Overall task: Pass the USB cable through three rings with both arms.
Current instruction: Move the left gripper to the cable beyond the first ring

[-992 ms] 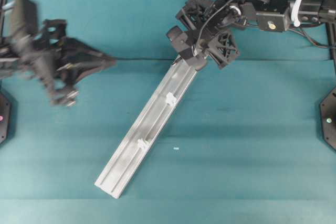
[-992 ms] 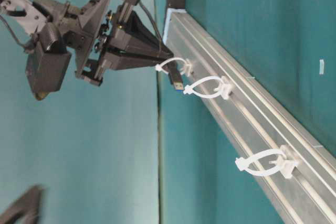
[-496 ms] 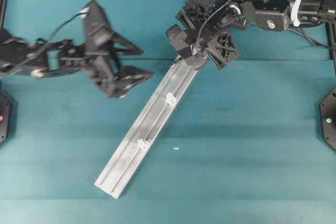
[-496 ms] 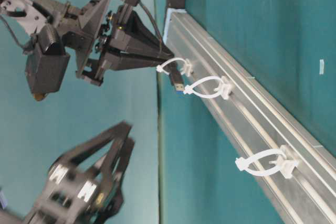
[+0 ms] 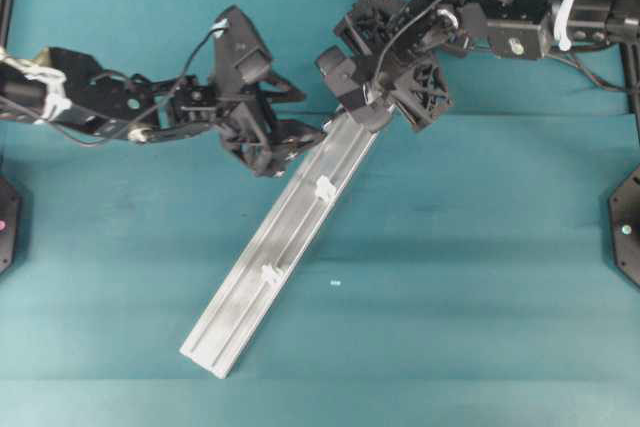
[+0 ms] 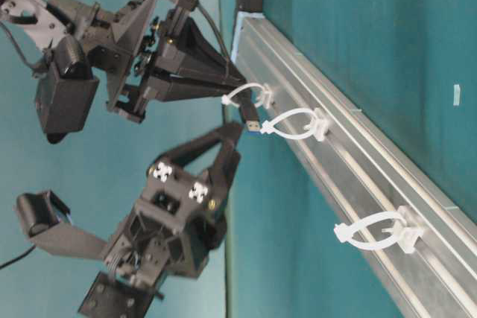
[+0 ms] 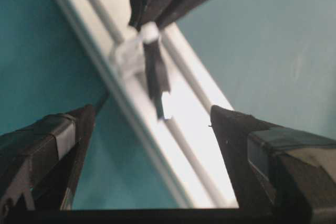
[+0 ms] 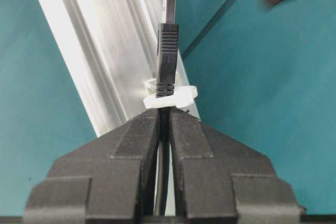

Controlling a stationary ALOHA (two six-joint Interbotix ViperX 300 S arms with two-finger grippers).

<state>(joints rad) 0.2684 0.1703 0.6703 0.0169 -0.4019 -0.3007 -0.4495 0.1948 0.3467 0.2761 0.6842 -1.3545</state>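
Teal table: right gripper (image 8: 164, 124) pinched USB cable (image 8: 167, 51) through first ring (image 8: 169, 97); open left gripper (image 7: 152, 124) should grab plug.

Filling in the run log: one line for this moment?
right claw: shut on USB cable | plug: through first ring | left claw: open, at plug

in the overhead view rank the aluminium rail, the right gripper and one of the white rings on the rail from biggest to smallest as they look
1. Aluminium rail
2. Right gripper, which is nearer the camera, so its look is flattered
3. White ring, tiny
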